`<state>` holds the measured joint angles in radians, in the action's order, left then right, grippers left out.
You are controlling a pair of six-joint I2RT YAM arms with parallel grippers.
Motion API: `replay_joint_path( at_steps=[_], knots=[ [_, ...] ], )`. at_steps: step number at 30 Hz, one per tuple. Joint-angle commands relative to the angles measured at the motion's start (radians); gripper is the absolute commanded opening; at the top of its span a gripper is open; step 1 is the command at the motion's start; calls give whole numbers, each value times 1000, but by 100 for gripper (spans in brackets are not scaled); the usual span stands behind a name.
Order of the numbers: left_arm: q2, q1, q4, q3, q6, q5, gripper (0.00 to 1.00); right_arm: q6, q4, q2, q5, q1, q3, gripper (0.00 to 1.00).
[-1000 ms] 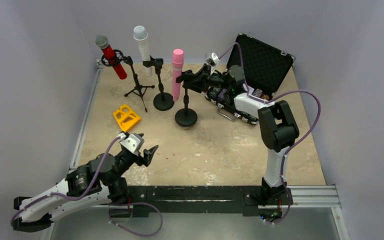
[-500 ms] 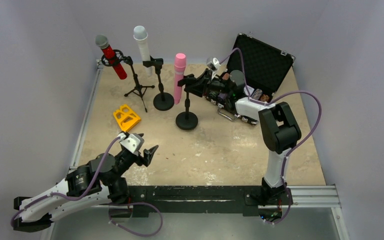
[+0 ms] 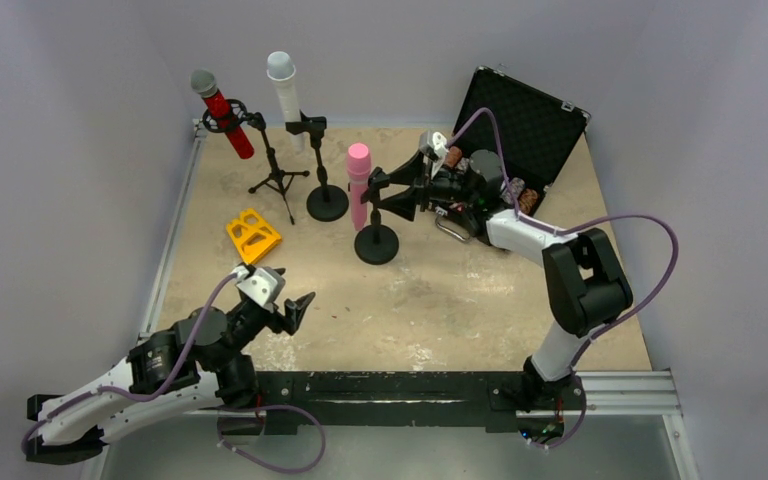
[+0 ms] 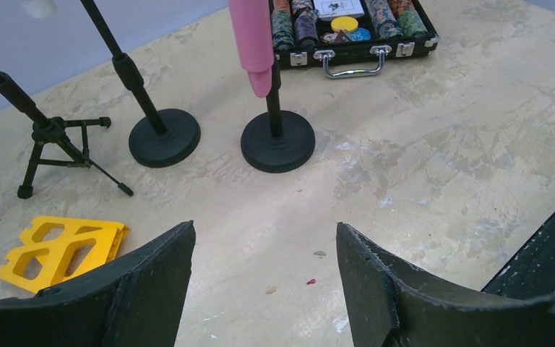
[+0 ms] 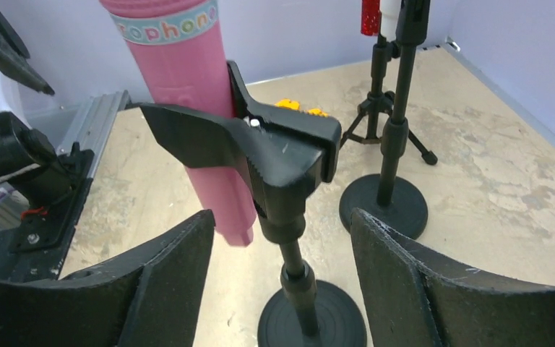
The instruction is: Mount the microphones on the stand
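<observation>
The pink microphone stands upright in the black clip of a round-based stand. My right gripper is open, with its fingers either side of the clip and pole and touching neither. The white microphone sits in a second round-based stand. On a tripod stand rests the red microphone, tilted. My left gripper hangs open and empty over the near left of the table, far from the stands.
An open black case with chips inside lies at the back right, just behind my right gripper. A yellow plastic piece lies left of centre, also near my left fingers.
My right gripper has opened and let go of the pink microphone's clip. That stand and microphone have shifted slightly nearer. The left arm has barely moved.
</observation>
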<state>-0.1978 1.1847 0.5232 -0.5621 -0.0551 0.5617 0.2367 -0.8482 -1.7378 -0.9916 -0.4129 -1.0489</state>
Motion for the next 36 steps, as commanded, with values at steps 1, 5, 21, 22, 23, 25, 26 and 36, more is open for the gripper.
replay_joint_path(
  at_steps=[1, 5, 21, 22, 23, 25, 26, 36],
  knots=[
    [12, -5, 45, -66, -44, -4, 76, -143, 128, 92, 15, 3, 47, 74],
    [18, -5, 67, -83, -69, 14, 85, -200, 225, 162, 13, 23, 99, 76],
    [-119, -90, 92, -174, -29, 62, 100, -614, 1172, 702, 131, 272, 96, 87],
    [-148, -136, 86, -183, -22, 17, 100, -620, 1188, 741, 150, 294, 105, 88],
    [-176, -197, 78, -195, -18, -56, 100, -629, 1203, 775, 162, 313, 115, 89],
    [-241, -316, 60, -218, -19, -175, 100, -641, 1241, 837, 193, 343, 125, 91],
    [-272, -376, 53, -233, -23, -228, 100, -648, 1262, 862, 202, 359, 127, 92],
    [-454, -830, 35, -354, -39, -340, 100, -544, 1278, 1051, 151, 629, 191, 99]
  ],
)
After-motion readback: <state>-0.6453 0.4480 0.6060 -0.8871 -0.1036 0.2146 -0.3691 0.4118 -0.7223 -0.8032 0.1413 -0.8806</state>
